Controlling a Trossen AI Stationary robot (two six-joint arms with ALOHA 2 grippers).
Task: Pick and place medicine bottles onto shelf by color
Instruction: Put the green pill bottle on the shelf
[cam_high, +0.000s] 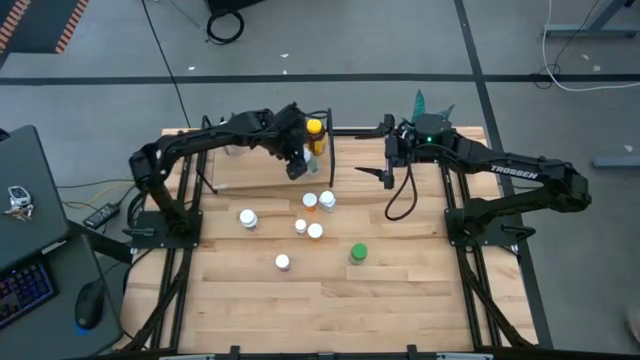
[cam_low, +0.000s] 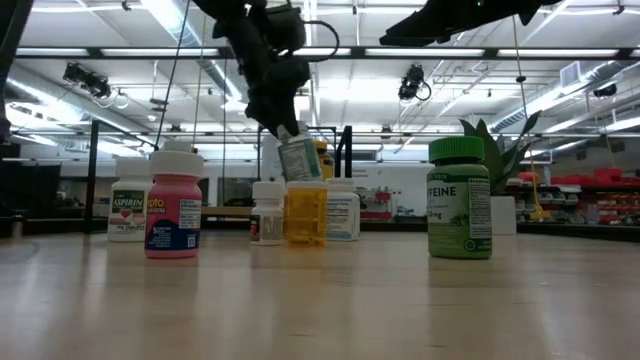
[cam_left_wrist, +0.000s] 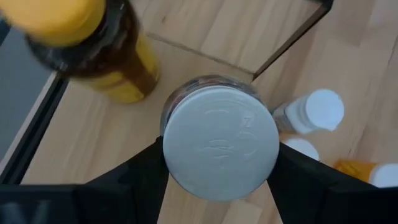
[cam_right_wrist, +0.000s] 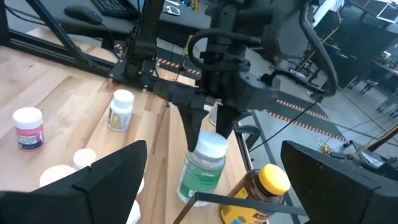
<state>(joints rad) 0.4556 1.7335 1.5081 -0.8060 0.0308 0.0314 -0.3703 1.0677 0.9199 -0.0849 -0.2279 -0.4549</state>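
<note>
My left gripper (cam_high: 298, 162) is shut on a white-capped medicine bottle with a green label (cam_right_wrist: 202, 171), over the shelf (cam_high: 250, 175) at the table's far side. Beside it, an amber bottle with a yellow cap (cam_high: 315, 130) stands on the shelf. Several bottles stand upright on the table: white ones (cam_high: 247, 218), an orange one (cam_high: 310, 201), a pink one (cam_low: 174, 205) and a green one (cam_high: 358, 253). My right gripper (cam_high: 387, 165) hangs open above the table to the shelf's right, with nothing between its fingers. My left gripper pinches the bottle by the sides of its white cap (cam_left_wrist: 174, 155) between its two fingers (cam_left_wrist: 140, 174). The fingers come from above, slanting down. The bottle (cam_low: 298, 157) hangs below them, tilted and lifted clear of the board.
Thin black rods (cam_high: 331, 165) frame the shelf, and one runs close by the held bottle. A potted plant (cam_high: 428, 105) stands at the far right. The near half of the table (cam_high: 330, 310) is bare wood. A laptop and mouse (cam_high: 90, 300) lie off the table's left side.
</note>
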